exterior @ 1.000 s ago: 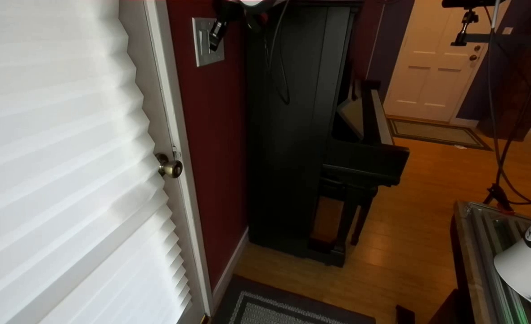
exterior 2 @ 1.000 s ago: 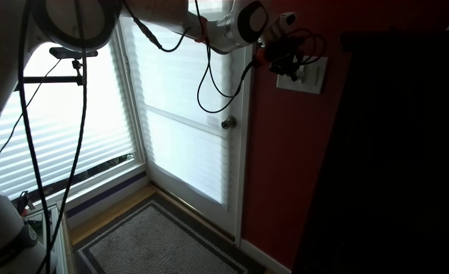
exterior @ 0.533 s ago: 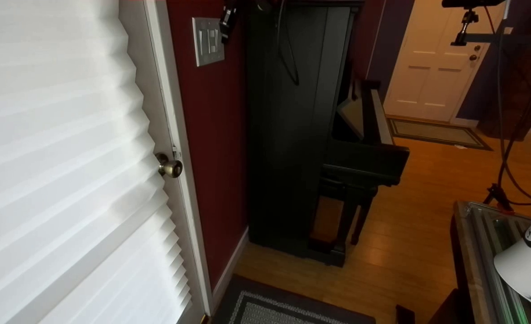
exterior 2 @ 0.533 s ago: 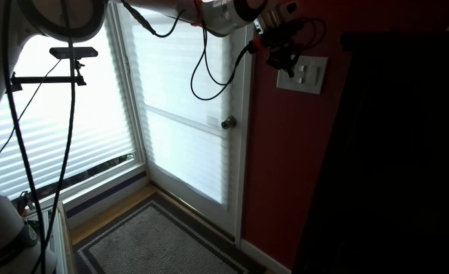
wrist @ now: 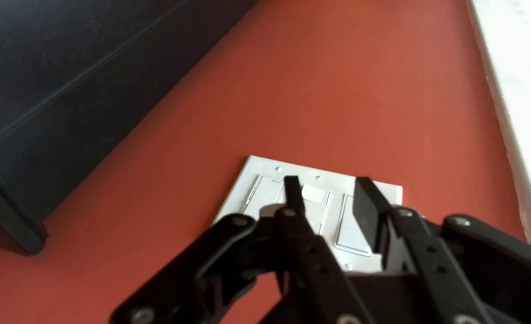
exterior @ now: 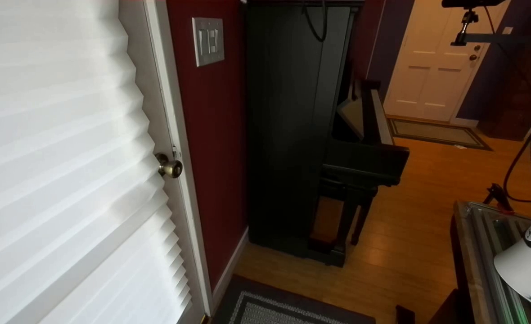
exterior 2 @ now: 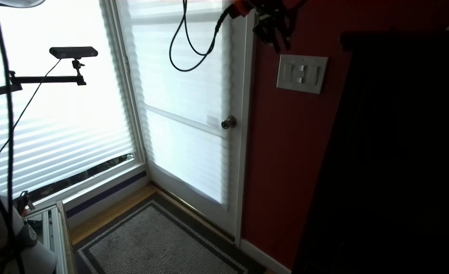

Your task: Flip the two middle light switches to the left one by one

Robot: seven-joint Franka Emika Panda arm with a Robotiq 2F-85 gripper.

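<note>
The black two-fingered gripper [wrist: 327,182] is holding its jaws apart, and a light-grey, squarish wall plate [exterior 2: 298,86] is showing through the gap in the wrist view. In an exterior view the gripper is hanging above the plate's door-side corner, clear of it. The two middle light switches [exterior 2: 301,68], tiny pale toggles, are sitting one above the other at the plate's centre; their positions are too small to read. In the wrist view a finger [wrist: 293,191] is partly covering them. Broad, pale rocker switches [exterior 2: 313,75] are flanking the pair. The plate is lying flat on a dark-red wall [exterior 2: 285,152], between a white door [exterior 2: 186,152] with a pleated shade and a black upright piano [exterior: 288,135]. The door's round brass knob [exterior: 172,168] is sitting lower than the plate. A thin black cable [exterior 2: 185,70] is looping beside the gripper. A grey, bordered rug [exterior 2: 148,236] is lying before the door.
</note>
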